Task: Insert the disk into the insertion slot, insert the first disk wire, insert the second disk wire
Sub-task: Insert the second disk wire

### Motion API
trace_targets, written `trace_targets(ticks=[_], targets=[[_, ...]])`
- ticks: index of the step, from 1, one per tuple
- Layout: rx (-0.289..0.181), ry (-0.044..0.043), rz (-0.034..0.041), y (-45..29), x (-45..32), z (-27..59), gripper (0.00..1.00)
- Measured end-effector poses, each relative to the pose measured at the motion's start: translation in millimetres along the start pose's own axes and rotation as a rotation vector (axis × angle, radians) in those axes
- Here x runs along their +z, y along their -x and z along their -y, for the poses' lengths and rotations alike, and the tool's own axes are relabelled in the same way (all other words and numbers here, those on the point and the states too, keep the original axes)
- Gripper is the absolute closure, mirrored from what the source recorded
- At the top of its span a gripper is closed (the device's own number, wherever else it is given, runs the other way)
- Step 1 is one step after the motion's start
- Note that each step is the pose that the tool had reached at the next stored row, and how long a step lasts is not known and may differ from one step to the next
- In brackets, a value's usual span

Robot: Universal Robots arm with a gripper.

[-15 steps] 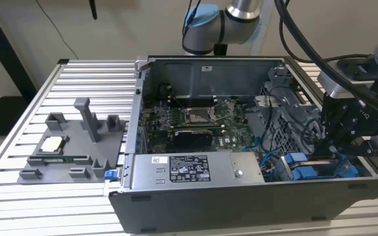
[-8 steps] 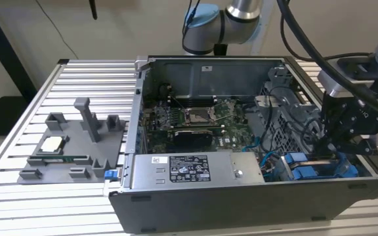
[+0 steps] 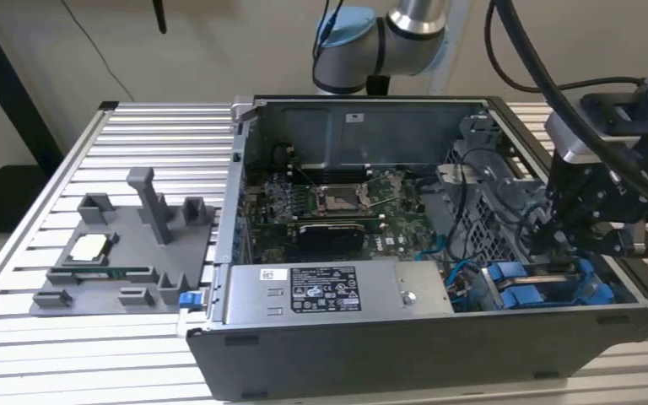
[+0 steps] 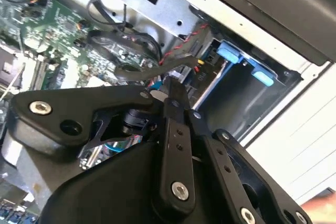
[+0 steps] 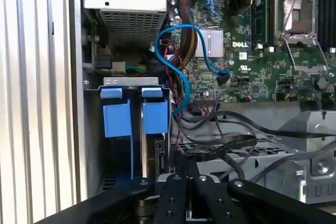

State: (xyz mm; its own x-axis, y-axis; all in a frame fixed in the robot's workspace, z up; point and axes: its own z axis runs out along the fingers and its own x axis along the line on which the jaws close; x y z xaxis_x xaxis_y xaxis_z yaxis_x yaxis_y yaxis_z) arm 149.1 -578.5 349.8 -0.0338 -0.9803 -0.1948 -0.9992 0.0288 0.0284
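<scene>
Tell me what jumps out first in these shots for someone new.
The open dark grey metal computer case on the slatted aluminium table, green motherboard exposed. Next, the black robot gripper reaching down into the case's corner at the exterior view's right, just above the bright blue plastic carrier frame seated in the grey metal drive bay. A curling blue data cable stands out against the board in the first wrist view.

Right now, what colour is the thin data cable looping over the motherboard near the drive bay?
Bright blue. The data cable shows best in the first wrist view, curving across the green motherboard.
</scene>
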Motion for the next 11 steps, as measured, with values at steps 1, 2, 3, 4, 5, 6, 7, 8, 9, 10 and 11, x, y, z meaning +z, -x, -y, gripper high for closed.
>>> trace_targets(ticks=[1,2,3,4,5,6,7,8,9,10,11], targets=[[0.000,0.0003,0.0060,0.3,-1.7,-0.1,0.89],[0.000,0.0003,0.0090,0.7,-4.2,-0.2,0.89],[0.000,0.0004,0.0117,1.2,-6.9,-0.2,0.88],[0.000,0.0005,0.0141,1.6,-9.7,-0.4,0.88],[0.000,0.0005,0.0169,2.1,-12.2,-0.4,0.82],[0.000,0.0007,0.0195,2.7,-14.8,-0.5,0.82],[0.000,0.0007,0.0222,3.1,-17.1,-0.6,0.82],[0.000,0.0008,0.0243,3.6,-19.8,-0.7,0.82],[-0.001,0.0009,0.0264,4.2,-22.8,-0.8,0.82],[-0.001,0.0009,0.0281,4.8,-25.8,-0.8,0.80],[-0.001,0.0010,0.0292,5.5,-29.2,-0.9,0.80]])
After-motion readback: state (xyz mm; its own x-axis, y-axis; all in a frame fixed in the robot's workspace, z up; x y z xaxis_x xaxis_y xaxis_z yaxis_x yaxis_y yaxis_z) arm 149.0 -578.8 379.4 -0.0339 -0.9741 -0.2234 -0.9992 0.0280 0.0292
